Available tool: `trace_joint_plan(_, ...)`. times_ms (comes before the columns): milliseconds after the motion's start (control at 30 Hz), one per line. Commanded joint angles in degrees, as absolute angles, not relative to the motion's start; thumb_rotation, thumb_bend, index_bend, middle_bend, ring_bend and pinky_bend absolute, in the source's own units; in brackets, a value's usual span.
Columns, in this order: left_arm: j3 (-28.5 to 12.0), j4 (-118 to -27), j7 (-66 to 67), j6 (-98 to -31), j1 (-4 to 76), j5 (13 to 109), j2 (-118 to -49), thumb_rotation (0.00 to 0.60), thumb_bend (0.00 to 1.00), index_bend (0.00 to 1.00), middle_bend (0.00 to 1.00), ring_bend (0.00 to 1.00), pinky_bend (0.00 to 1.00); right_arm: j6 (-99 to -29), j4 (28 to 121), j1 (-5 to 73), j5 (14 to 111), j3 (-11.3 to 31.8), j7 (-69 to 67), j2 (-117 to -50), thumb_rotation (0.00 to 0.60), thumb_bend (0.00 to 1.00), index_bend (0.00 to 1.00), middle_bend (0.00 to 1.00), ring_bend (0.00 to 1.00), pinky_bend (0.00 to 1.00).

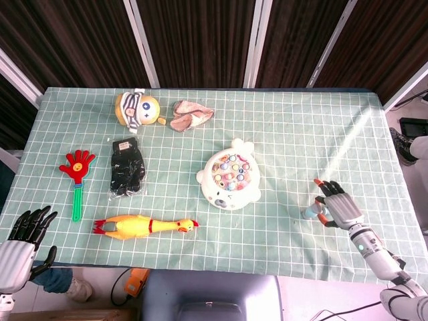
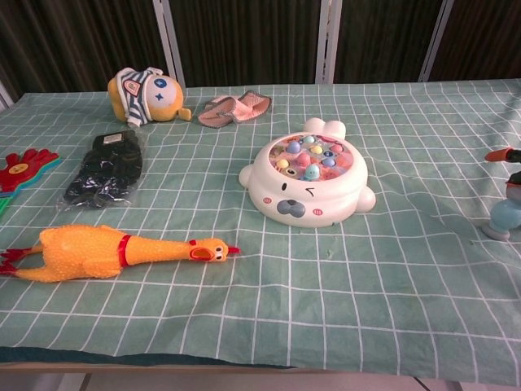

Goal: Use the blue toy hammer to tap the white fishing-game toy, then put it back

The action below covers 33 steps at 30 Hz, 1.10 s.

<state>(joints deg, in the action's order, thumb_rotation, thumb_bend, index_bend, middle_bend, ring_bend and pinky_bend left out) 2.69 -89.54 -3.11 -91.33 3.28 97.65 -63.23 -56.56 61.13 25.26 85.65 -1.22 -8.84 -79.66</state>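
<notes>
At the lower right of the frame, the right hand closes its fingers around the blue toy hammer on the tabletop. The white fishing-game toy sits at centre. A loose grip could let the hammer slip when lifted.

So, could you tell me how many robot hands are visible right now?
2. The left hand hangs off the table's near-left corner, holding nothing. The right hand is at the table's right side, around the blue toy hammer; the chest view shows only its edge.
</notes>
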Motion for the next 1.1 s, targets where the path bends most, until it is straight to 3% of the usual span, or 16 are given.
trace_joint_plan(33, 2.7, -89.5, -3.2, -91.3, 3.3, 97.6, -63.2, 0.600, 0.47, 0.00, 0.00, 0.00, 0.02, -56.5, 61.2, 25.2, 85.3, -1.1, -8.1, -79.7, 0.600, 0.59, 0.70, 0.20, 0.10, 0.07)
trace_joint_plan(133, 2.7, -89.5, -3.2, -91.4, 3.3, 97.6, -63.2, 0.600, 0.47, 0.00, 0.00, 0.00, 0.02, -56.2, 61.3, 25.1, 85.0, -1.1, -7.2, -79.9, 0.600, 0.60, 0.71, 0.30, 0.20, 0.10)
trace_joint_plan(267, 2.7, -89.5, -3.1, -91.4, 3.3, 97.7, -63.3, 0.600, 0.47, 0.00, 0.00, 0.00, 0.02, -56.1, 61.2, 25.1, 84.8, -1.1, -6.1, -80.1, 0.600, 0.60, 0.71, 0.34, 0.29, 0.15)
trace_joint_plan(533, 2.7, -89.6, -2.9, -91.2, 3.3, 97.6, -63.3, 0.600, 0.47, 0.00, 0.00, 0.00, 0.02, -56.1, 61.1, 25.0, 84.5, -1.0, -5.5, -80.3, 0.600, 0.61, 0.72, 0.43, 0.35, 0.22)
trace_joint_plan(767, 2.7, -89.6, -2.9, -91.1, 3.3, 97.6, -63.3, 0.600, 0.47, 0.00, 0.00, 0.00, 0.02, -56.3, 60.5, 25.0, 84.5, -0.9, -5.1, -80.8, 0.600, 0.61, 0.77, 0.49, 0.44, 0.43)
trace_joint_plan(1100, 2.6, -89.6, -3.1, -91.0, 3.4, 97.5, -63.2, 0.600, 0.47, 0.00, 0.00, 0.00, 0.02, -56.5, 60.4, 25.0, 84.4, -0.8, -3.4, -81.3, 0.600, 0.64, 0.82, 0.55, 0.55, 0.54)
